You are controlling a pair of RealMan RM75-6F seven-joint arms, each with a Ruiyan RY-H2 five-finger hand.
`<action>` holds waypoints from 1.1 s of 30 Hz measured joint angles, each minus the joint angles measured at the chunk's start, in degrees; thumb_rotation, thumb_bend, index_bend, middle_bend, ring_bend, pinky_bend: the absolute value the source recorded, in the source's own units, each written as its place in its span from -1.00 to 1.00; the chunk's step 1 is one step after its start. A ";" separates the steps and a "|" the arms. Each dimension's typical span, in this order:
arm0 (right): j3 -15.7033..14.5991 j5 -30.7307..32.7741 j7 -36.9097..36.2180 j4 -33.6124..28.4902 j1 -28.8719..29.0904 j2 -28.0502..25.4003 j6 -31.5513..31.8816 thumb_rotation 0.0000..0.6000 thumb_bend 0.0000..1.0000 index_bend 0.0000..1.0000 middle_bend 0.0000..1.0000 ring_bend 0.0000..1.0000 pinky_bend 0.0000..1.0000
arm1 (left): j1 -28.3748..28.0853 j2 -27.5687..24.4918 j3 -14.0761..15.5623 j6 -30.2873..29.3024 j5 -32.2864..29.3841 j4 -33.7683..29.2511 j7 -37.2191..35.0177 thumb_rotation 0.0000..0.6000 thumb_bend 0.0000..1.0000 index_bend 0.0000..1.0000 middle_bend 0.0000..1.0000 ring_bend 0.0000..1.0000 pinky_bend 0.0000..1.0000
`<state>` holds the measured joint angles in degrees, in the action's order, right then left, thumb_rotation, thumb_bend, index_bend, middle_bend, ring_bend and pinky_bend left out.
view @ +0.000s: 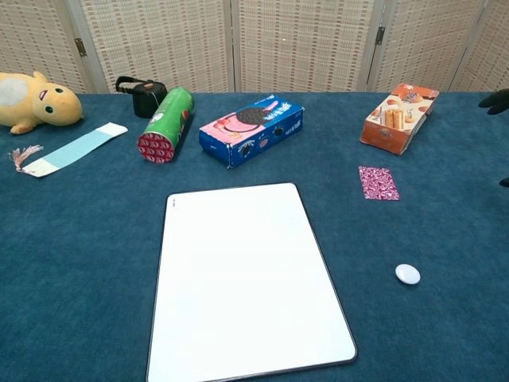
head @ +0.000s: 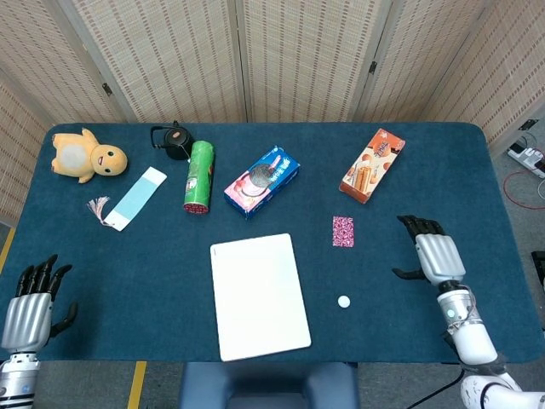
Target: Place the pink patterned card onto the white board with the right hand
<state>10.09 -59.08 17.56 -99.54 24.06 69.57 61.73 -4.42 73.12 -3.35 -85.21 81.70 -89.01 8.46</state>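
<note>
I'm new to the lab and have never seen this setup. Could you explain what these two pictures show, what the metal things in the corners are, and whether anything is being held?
Both pictures come from the robot's own cameras: the head view looks down from above, the chest view looks across the table from lower and closer. The metal things are its two mechanical hands. The right hand hovers over the blue table with fingers apart, holding nothing, not far from the pink patterned card. The left hand waits at the near corner, also empty. The card lies flat on the cloth, beside the white board but apart from it. Also on the table: a small white disc, an orange snack box, a blue cookie box, a green can on its side, a small black object, a bookmark and a yellow plush toy.
</note>
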 measured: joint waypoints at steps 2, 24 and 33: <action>0.75 3.39 1.94 0.00 2.00 1.01 -1.92 0.78 -0.63 -0.93 -0.85 -0.87 -0.79 | 0.13 0.01 0.12 -0.05 0.08 0.38 -0.57 1.00 -0.10 -0.61 -0.88 -0.81 -1.00; 3.18 36.02 25.31 14.91 23.48 16.09 -7.35 0.78 -0.63 -0.73 -0.94 -0.96 -0.80 | 1.12 0.14 0.92 -0.34 0.65 2.55 -3.46 1.00 -0.10 -0.58 -0.88 -0.81 -1.00; 2.42 42.08 30.72 21.09 29.19 20.79 -7.96 0.79 -0.63 -0.70 -0.94 -0.96 -0.80 | 1.98 0.05 1.05 -0.73 0.11 3.24 -4.40 1.00 -0.10 -0.57 -0.88 -0.81 -1.00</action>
<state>12.50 -17.00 48.27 -78.45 53.25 90.36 53.77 -2.44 73.17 -2.30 -85.94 81.82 -85.77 4.06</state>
